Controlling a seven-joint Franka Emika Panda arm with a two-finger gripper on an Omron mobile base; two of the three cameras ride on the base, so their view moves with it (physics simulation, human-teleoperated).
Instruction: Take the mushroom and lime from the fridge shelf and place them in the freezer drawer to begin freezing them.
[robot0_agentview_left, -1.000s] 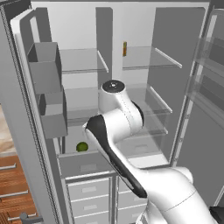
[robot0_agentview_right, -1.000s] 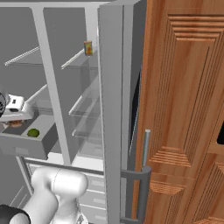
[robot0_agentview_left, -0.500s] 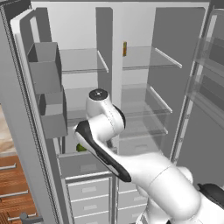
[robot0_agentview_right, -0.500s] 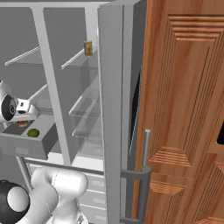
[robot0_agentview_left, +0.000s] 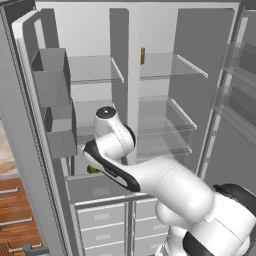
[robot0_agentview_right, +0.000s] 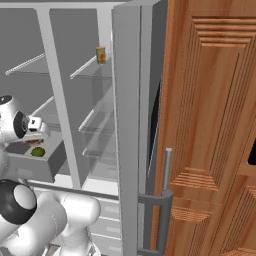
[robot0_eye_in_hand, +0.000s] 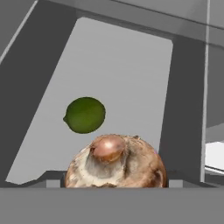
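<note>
Jaws look clamped on the mushroom (robot0_eye_in_hand: 115, 161), though the fingertips themselves are hidden; it is carried cap-down, stem toward the camera, above the open freezer drawer (robot0_agentview_right: 31, 169). The lime (robot0_eye_in_hand: 85, 114) is already lying on the drawer floor just beyond, so the release is judged to come beside it, not on top.

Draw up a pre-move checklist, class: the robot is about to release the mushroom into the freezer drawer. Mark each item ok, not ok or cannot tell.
1. Freezer drawer pulled open: ok.
2. Lime already lying in the drawer: ok.
3. Mushroom at the gripper: ok; jaws' hold on it: cannot tell.
4. Gripper above the drawer, not the fridge shelf: ok.
5. Bare drawer floor beside the lime for the mushroom: ok.
</note>
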